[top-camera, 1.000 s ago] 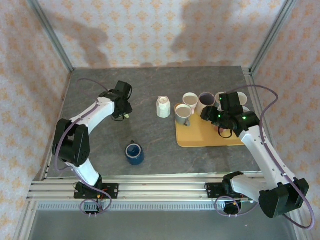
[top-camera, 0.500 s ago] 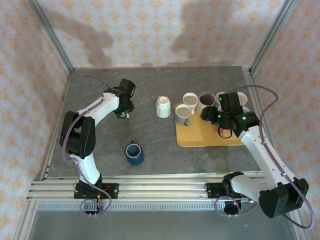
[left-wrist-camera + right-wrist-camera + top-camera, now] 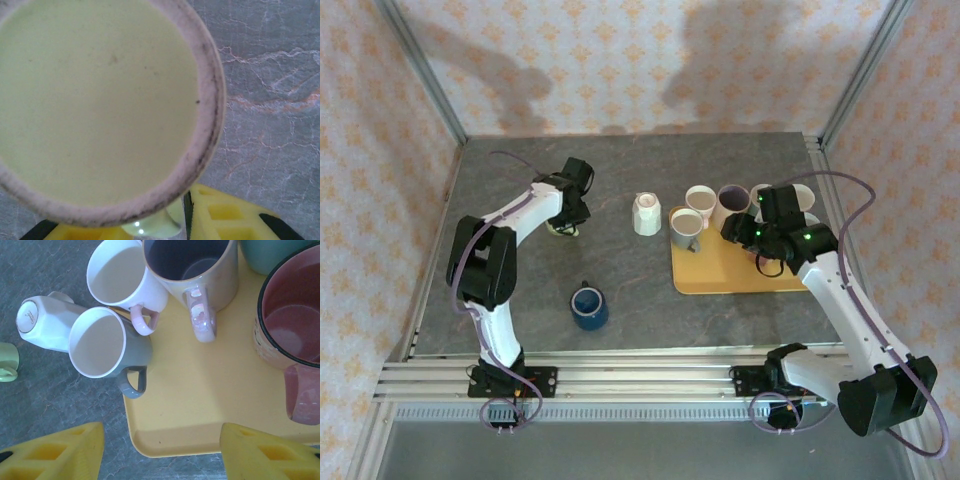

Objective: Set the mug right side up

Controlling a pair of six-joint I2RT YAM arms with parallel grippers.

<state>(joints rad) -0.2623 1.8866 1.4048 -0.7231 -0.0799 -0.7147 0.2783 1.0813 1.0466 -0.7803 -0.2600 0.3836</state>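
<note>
Hovering over the base-up green mug (image 3: 100,100) at 9 o'clock, left fingers (image 3: 230,220) straddle its handle, probably for flipping; grip unclear. Right fingers (image 3: 50,450) partly open, idle above the tray (image 3: 200,405).

The pale green mug (image 3: 100,100) stands upside down on the grey tabletop (image 3: 270,100), unglazed base ring upward.

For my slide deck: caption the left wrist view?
Left gripper above the upside-down green mug on the table.

green mug (image 3: 100,105) cropped top and left, blurred close-up
</note>
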